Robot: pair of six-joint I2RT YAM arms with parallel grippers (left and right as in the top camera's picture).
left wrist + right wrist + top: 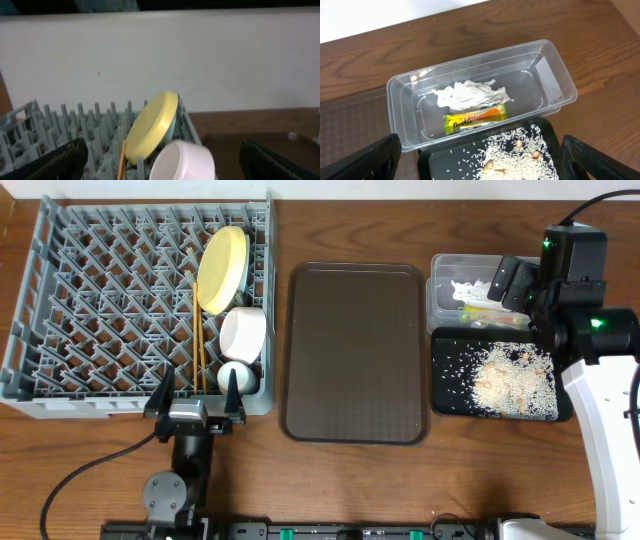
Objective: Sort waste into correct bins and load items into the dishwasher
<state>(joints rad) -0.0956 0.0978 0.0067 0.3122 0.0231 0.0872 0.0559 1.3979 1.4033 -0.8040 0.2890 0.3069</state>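
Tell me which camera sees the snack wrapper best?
The right wrist view. It looks down into the clear tub, so the snack wrapper is big and its lettering shows, beside the white paper. The overhead view shows it only as a tiny yellow streak. The left wrist view doesn't show it.

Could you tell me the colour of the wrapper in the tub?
The wrapper is yellow-green and orange; clearest in the right wrist view.
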